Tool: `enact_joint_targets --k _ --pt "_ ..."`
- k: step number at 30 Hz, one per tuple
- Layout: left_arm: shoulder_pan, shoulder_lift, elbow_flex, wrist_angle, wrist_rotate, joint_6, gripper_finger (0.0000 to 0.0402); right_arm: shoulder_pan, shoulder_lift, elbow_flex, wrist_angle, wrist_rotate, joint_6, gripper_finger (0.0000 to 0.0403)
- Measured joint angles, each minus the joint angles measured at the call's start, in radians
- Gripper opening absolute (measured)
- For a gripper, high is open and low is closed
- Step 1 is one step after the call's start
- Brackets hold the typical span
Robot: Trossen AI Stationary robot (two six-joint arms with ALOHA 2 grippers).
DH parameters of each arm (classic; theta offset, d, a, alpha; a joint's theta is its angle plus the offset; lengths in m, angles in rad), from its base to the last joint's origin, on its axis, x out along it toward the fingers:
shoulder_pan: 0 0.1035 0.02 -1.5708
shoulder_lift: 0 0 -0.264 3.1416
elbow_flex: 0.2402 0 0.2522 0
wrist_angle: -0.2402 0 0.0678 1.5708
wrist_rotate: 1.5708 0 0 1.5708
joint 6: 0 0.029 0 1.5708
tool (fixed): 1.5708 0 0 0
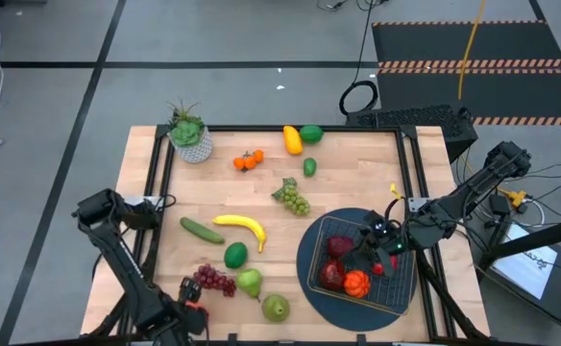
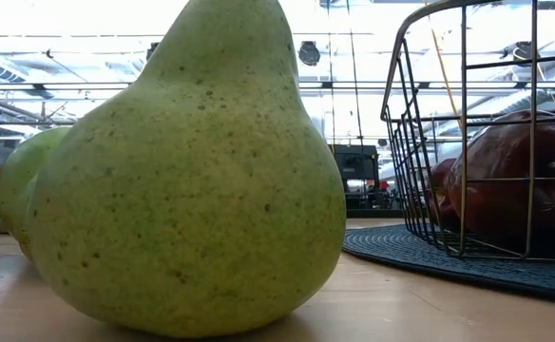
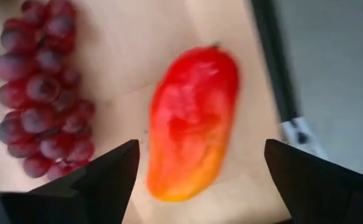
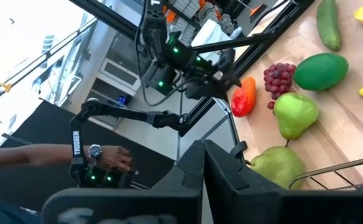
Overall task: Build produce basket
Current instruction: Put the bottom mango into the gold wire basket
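Note:
My left gripper is open at the table's near-left corner, pointing down. Its fingers stand on either side of a red-orange fruit that lies on the wood beside the purple grapes; they do not touch it. My right gripper hovers over the wire basket, fingers shut, with nothing seen between them. The basket stands on the round dark blue mat and holds dark red fruits and a small orange one.
Loose on the wood lie a banana, cucumber, green fruit, two pears, green grapes, oranges and a yellow fruit. A potted plant stands at the far left. A person's hand shows beyond the table.

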Motion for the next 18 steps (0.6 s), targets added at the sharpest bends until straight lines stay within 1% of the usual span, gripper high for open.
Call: enact_joint_targets --k 2,6,8,11,14,18 --pt "0.008 0.0 -0.029 0.029 0.006 0.003 0.0335 0.0 0.0 0.0 0.0 0.018 0.003 0.0" --pt "0.015 0.0 -0.09 0.151 0.057 0.013 0.0332 0.0 0.0 0.0 0.004 0.036 0.016 0.0" --pt "0.014 0.0 -0.116 0.199 0.054 -0.002 0.0334 0.0 0.0 0.0 0.004 0.043 0.024 0.0" --pt "0.013 0.0 -0.148 0.207 0.035 -0.025 0.0332 0.0 0.0 0.0 0.004 0.045 0.026 0.0" --pt "0.021 0.0 -0.185 0.235 0.027 -0.028 0.0316 -0.002 0.0 0.0 0.004 0.048 0.025 0.0" --pt "0.022 -0.004 -0.214 0.275 0.028 -0.031 0.0281 -0.012 0.0 0.0 0.004 0.049 0.023 0.0"
